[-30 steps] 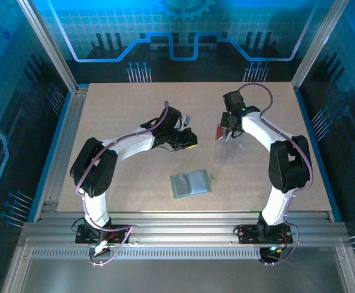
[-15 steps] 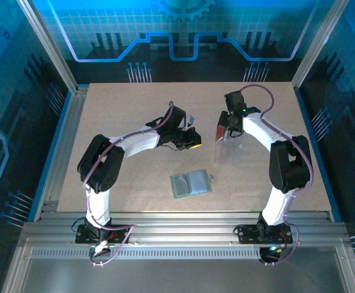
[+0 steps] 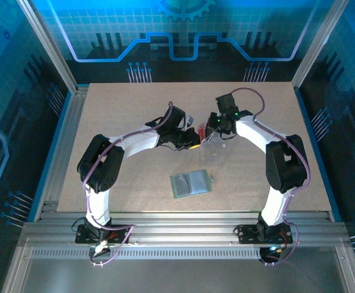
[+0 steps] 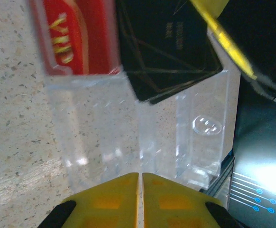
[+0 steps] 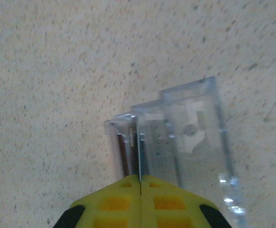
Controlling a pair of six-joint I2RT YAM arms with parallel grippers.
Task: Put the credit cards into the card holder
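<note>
1. The right tool (image 5: 139, 176) is clamping shut on one edge of the clear pouch (image 5: 190, 137) and carrying it leftward. A second ago the pouch was hanging beyond the card holder (image 3: 191, 183) and off to its right. Now it's dangling almost straight beyond the holder.
2. The left tool (image 4: 138, 178) is sitting closed with nothing visible between its fingers. It's been edging in too, so both tools are now ending up just beside each other on the far side of the holder.
3. My read: this is setting up some kind of hand-off or two-arm pull to get the cards out. Nothing is going into the holder yet.
4. The red card (image 4: 76, 38) and the black card (image 4: 169, 47) are riding along at the pouch's gripped end, side by side, with the black one tilted. I can't tell whether they're tucked fully in or poking out.
5. The card holder is lying flat on the bench (image 3: 122, 104), nearer the arm bases than both tools. It's close to the pouch's hanging end but not touching it, as far as I can tell.
6. What's getting in the way:
   - The pouch is still wrapping the cards.
   - The left tool is staying closed, so it'd need to open before grabbing anything.
   - I can't see which side of the holder is opening.
</note>
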